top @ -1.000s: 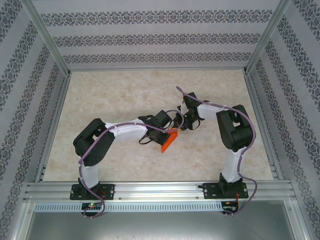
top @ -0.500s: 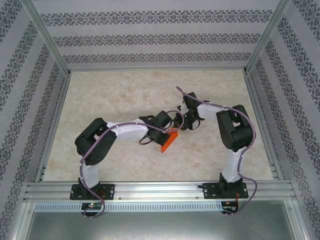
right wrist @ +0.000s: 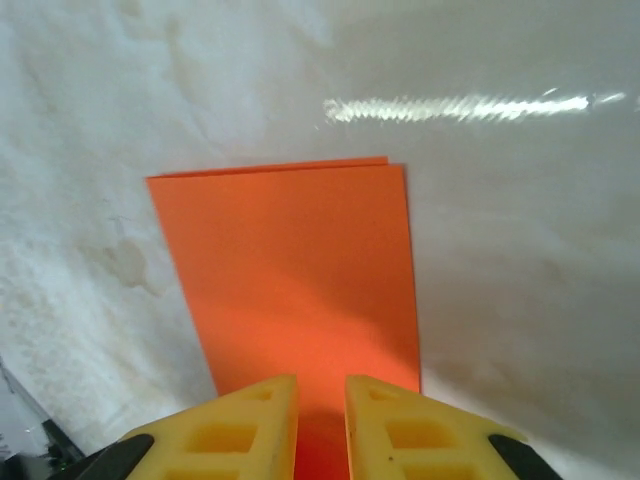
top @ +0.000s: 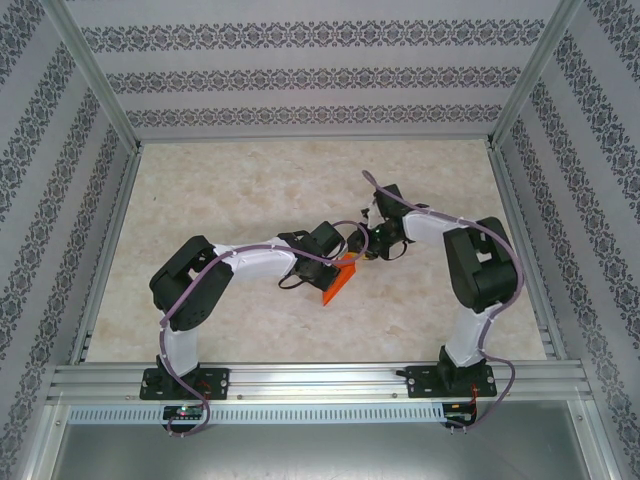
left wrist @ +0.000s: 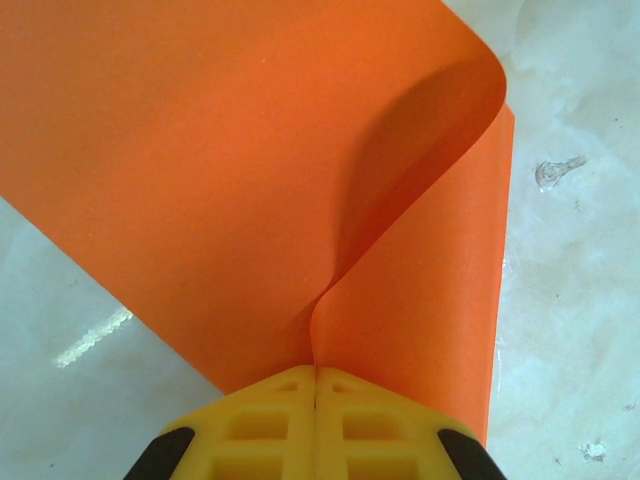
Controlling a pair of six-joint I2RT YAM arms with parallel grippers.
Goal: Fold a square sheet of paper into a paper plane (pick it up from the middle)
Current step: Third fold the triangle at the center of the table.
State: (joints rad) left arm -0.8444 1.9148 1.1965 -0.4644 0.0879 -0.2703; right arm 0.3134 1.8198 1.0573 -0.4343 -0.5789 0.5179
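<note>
The folded orange sheet of paper hangs just above the table's middle, sloping down toward the near left. My left gripper is shut on it. In the left wrist view the yellow jaws meet at the left gripper, pinching a crease of the paper, which curls over at the top right. My right gripper stands at the paper's upper end. In the right wrist view the right gripper has its jaws a narrow gap apart, and the flat folded paper shows through that gap.
The beige marbled tabletop spreads round the arms. Aluminium frame rails run along the near edge and up the sides, with patterned walls behind. Purple cables loop along both arms.
The right arm's elbow and upper link have swung to the right and its wrist has shifted slightly. The right jaws have parted a little. The left arm and the paper hold still.
</note>
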